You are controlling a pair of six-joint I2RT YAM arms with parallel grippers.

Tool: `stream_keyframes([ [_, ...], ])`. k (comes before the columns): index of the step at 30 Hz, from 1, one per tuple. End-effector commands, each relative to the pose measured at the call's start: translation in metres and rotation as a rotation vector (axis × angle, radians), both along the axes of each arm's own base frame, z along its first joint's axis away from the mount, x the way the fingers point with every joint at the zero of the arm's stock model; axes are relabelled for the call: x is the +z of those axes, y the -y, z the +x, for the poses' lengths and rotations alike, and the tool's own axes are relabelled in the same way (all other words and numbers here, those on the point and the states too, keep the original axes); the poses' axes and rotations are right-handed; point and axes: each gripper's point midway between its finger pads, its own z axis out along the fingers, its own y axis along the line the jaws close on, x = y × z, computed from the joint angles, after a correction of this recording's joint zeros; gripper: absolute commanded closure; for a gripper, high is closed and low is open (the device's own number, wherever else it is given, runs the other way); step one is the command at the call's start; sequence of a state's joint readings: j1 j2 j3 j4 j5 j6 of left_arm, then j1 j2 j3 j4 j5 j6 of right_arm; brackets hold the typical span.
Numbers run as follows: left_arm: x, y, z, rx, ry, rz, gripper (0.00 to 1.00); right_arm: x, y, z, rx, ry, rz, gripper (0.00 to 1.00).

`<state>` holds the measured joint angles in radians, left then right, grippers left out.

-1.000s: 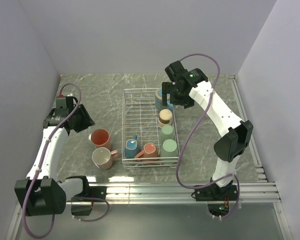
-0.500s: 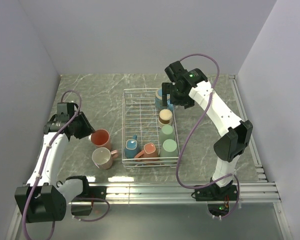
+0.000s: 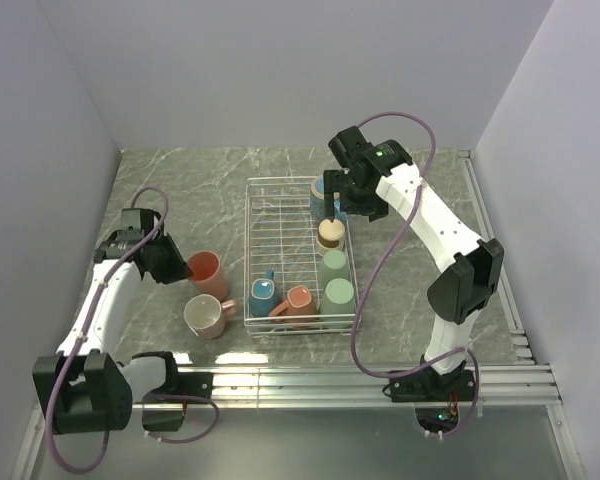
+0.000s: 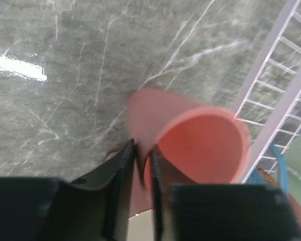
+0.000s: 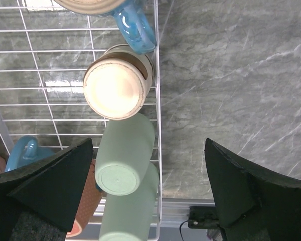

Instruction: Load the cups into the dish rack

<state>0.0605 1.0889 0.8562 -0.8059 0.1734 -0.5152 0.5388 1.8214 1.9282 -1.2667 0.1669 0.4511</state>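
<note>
The white wire dish rack (image 3: 250,232) stands mid-table. It holds a blue cup (image 3: 318,192), an upturned cream cup (image 3: 330,235), two mint cups (image 3: 336,280), a teal cup (image 3: 261,297) and a salmon cup (image 3: 299,300). Left of the rack are a salmon pink cup (image 3: 207,272) and a cream-white cup (image 3: 206,316). My left gripper (image 3: 173,264) is shut on the salmon pink cup's wall (image 4: 190,135), one finger inside and one outside. My right gripper (image 3: 330,203) hangs open and empty over the rack's far right, above the cream cup (image 5: 118,88) and a mint cup (image 5: 123,163).
The rack's right rim (image 5: 156,100) runs beside bare marble. The rack's left wires (image 4: 283,95) sit just right of the held cup. A metal rail (image 3: 360,380) lines the table's near edge, and walls close in left, back and right.
My left gripper has moved down and right to the salmon pink cup and closed on its wall. My right gripper has barely moved.
</note>
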Motion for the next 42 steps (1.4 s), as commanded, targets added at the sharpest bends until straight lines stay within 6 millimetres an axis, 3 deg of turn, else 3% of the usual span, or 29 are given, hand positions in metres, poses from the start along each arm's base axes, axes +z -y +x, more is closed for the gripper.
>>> stream_keyframes([
  [1, -0.01, 0.004, 0.002, -0.027, -0.04, -0.021, 0.79, 0.01, 0.001, -0.001, 0.007, 0.036, 0.015, 0.02],
  [3, -0.014, 0.006, 0.005, -0.045, -0.048, -0.033, 0.81, 0.009, 0.001, 0.0, 0.011, 0.035, 0.015, 0.02],
  [7, -0.025, 0.016, 0.012, -0.091, -0.087, -0.088, 1.0, 0.014, 0.0, 0.003, 0.016, 0.049, 0.012, 0.02],
  [9, -0.018, 0.017, 0.021, -0.1, -0.053, -0.087, 1.0, 0.015, 0.003, 0.005, 0.015, 0.054, -0.001, 0.02],
  [14, 0.028, 0.016, 0.057, -0.115, 0.101, -0.076, 1.0, 0.043, -0.006, 0.014, 0.042, 0.129, 0.05, 0.02],
  [19, 0.073, 0.042, 0.08, -0.194, 0.268, -0.22, 1.0, 0.096, -0.053, 0.016, 0.191, 0.246, 0.366, 0.0],
  [20, 0.083, 0.048, 0.088, -0.215, 0.326, -0.248, 1.0, 0.112, -0.071, 0.017, 0.229, 0.262, 0.501, 0.0],
  [22, 0.099, 0.067, 0.086, -0.265, 0.372, -0.369, 1.0, 0.123, -0.084, 0.011, 0.267, 0.255, 0.639, 0.0],
  [24, 0.122, 0.078, 0.093, -0.296, 0.461, -0.463, 1.0, 0.148, -0.101, 0.01, 0.316, 0.26, 0.841, 0.0],
  [25, 0.131, 0.089, 0.084, -0.356, 0.478, -0.546, 1.0, 0.152, -0.111, 0.015, 0.31, 0.258, 0.932, 0.0],
  [26, 0.149, 0.092, 0.091, -0.393, 0.573, -0.568, 1.0, 0.158, -0.116, 0.009, 0.346, 0.222, 1.014, 0.0],
  [30, 0.184, 0.107, 0.086, -0.472, 0.628, -0.738, 1.0, 0.17, -0.133, 0.013, 0.363, 0.193, 1.209, 0.0],
  [34, 0.205, 0.111, 0.082, -0.531, 0.669, -0.771, 1.0, 0.175, -0.147, 0.02, 0.346, 0.146, 1.336, 0.0],
  [42, 0.219, 0.114, 0.073, -0.559, 0.706, -0.838, 1.0, 0.176, -0.161, 0.031, 0.356, 0.12, 1.393, 0.0],
])
